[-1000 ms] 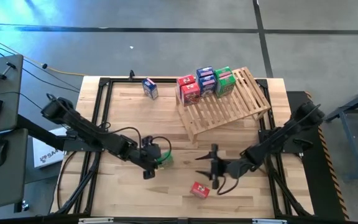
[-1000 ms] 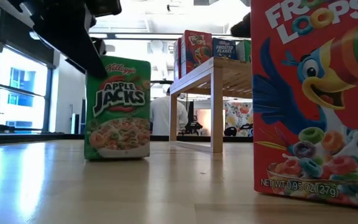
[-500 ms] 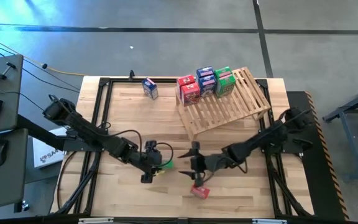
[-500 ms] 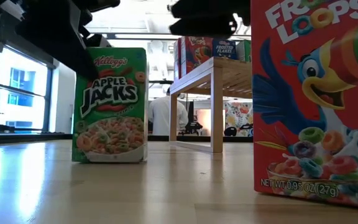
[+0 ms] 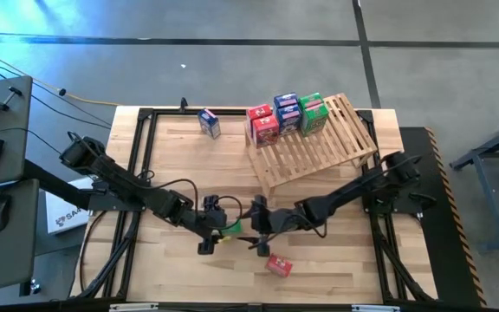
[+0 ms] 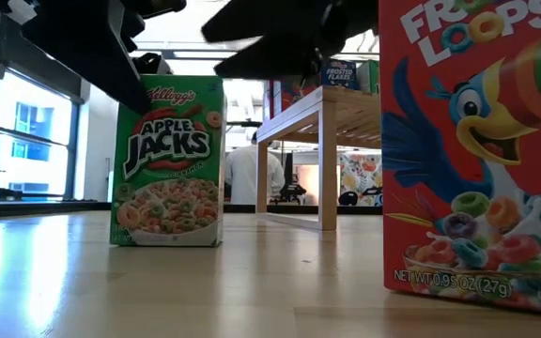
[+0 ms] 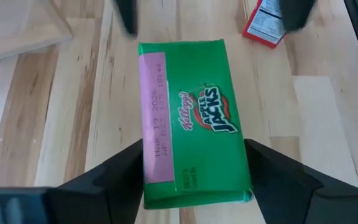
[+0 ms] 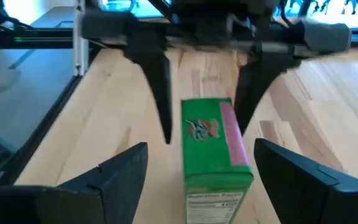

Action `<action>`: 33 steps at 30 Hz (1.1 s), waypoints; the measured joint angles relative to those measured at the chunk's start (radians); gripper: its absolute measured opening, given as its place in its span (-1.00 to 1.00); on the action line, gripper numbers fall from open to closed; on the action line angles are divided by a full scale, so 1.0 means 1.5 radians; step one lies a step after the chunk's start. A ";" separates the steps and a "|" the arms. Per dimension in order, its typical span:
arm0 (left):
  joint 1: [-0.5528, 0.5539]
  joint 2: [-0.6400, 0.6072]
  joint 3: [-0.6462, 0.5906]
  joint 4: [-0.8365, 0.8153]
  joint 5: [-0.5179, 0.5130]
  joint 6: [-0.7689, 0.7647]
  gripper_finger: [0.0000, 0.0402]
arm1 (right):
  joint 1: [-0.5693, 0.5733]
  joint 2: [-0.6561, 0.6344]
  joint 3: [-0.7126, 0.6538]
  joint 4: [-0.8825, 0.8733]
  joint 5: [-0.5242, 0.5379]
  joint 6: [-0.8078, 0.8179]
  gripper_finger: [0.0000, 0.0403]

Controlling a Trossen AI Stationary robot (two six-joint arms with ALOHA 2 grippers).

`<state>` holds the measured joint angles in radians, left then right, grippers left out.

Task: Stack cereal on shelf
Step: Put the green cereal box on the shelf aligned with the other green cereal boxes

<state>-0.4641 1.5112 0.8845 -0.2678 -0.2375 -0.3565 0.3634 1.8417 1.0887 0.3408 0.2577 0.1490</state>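
A green Apple Jacks cereal box (image 5: 230,229) stands upright on its base on the table, and shows in the low view (image 6: 167,160). My left gripper (image 5: 219,227) is open over it, one finger on each side of the box (image 7: 194,124). My right gripper (image 5: 255,224) is open and empty just right of the box, facing it (image 8: 213,155). The slatted wooden shelf (image 5: 319,152) stands at the far right, with several red, blue and green boxes (image 5: 287,111) at its upper end. My left gripper comes from above, fingers pointing down beside the green box's two broad faces near its top (image 7: 148,149). The right wrist view shows a gap at one finger (image 8: 163,106). I cannot tell whether the other finger touches. The box stands on the table.
A red Froot Loops box (image 5: 278,265) stands upright near the table's front edge, close to the low camera (image 6: 477,150). A blue box (image 5: 209,123) stands at the far side, left of the shelf. A black frame (image 5: 137,173) runs along the table's sides.
My right gripper has gone toward the table's left, from beside the red box to close by the green box. The green box, slightly tilted a second ago, has shifted a little toward the near left and now stands upright on the table.
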 joint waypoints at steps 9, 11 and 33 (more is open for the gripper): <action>0.000 0.000 0.000 0.002 -0.003 0.003 0.25 | -0.024 0.046 0.017 0.010 -0.012 0.025 0.43; 0.000 0.000 0.000 0.003 -0.004 0.003 0.25 | -0.026 0.048 0.017 0.009 -0.020 0.024 0.43; -0.012 -0.045 -0.020 0.015 -0.009 0.027 0.25 | -0.038 0.052 0.016 0.020 -0.103 0.000 -0.19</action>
<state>-0.4826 1.4434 0.8547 -0.2454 -0.2503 -0.3160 0.3069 1.9202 1.1122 0.3706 0.1035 0.1493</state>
